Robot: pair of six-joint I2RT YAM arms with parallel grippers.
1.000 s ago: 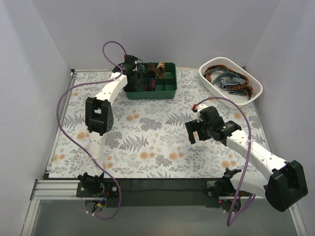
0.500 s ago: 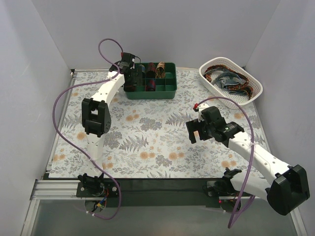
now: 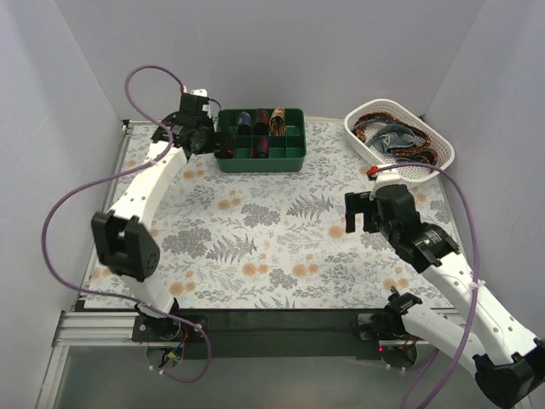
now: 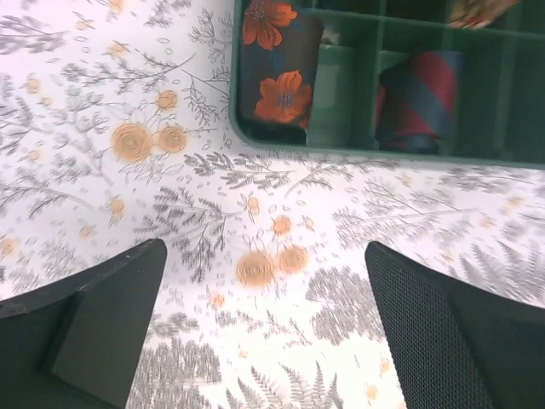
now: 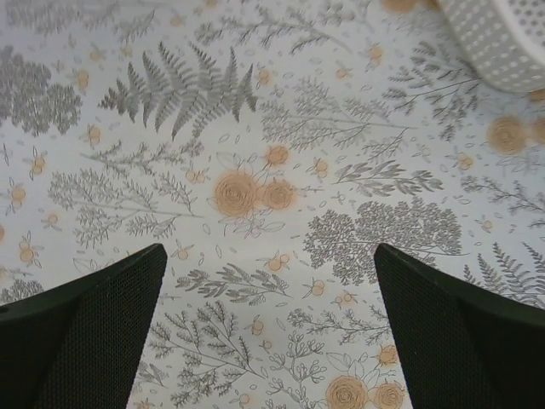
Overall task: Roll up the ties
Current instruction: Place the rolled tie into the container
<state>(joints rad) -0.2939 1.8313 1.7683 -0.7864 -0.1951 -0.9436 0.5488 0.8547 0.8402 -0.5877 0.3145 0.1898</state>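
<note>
Left wrist: coiled ties (image 4: 277, 72) in tray (image 4: 341, 152), orange-flowered, red-blue striped; left pincer (image 4: 264, 256), right pincer (image 5: 270, 251) spread wide

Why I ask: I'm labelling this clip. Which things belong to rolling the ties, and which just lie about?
Job:
- loose ties in the basket
- rolled ties in the tray
- left claw, right claw, both open, empty

Lying about:
- purple cables
- floral mat
</note>
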